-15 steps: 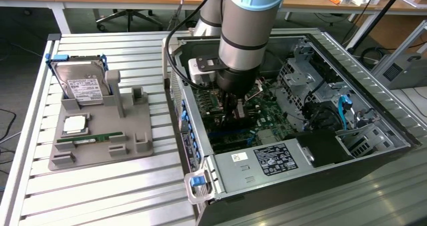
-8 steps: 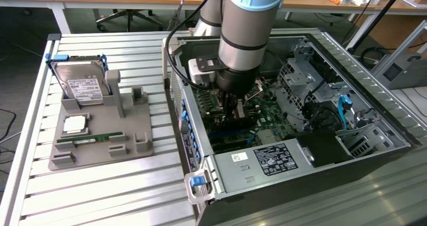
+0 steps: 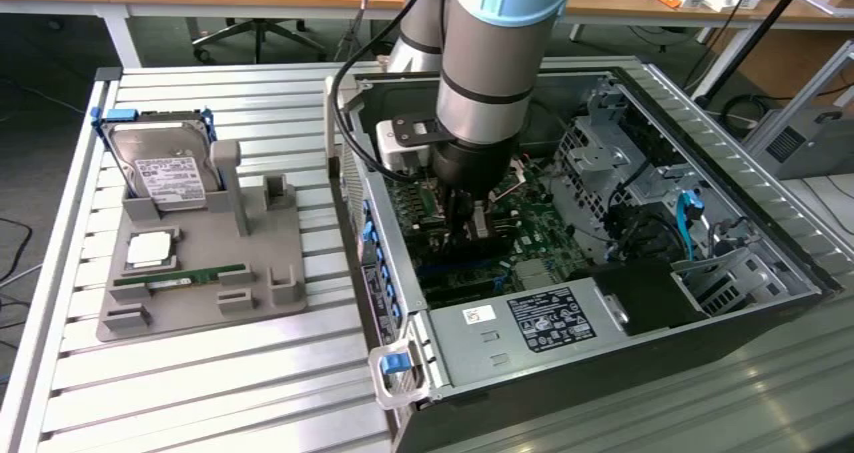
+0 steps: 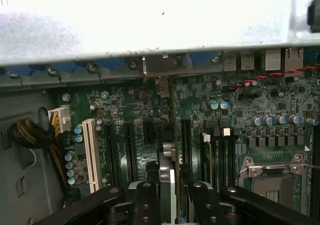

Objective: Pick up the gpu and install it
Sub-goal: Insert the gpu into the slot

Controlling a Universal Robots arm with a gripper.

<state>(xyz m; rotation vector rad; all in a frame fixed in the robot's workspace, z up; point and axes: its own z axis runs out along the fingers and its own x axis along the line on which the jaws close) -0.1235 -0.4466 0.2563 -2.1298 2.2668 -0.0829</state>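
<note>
A: Starting at nine o'clock in the exterior view?
B: A grey holder tray (image 3: 200,283) with the silver hard drive (image 3: 163,168) leaning at its eleven o'clock and a green memory stick (image 3: 180,276) lying flat (all well apart from the arm).
A: And at centre?
B: The open computer case (image 3: 747,223). The gripper (image 3: 470,225) hangs over the motherboard (image 3: 534,233), its fingers (image 4: 145,205) closed on the gpu (image 4: 170,150), a thin card held on edge above the expansion slots (image 4: 131,150).
</note>
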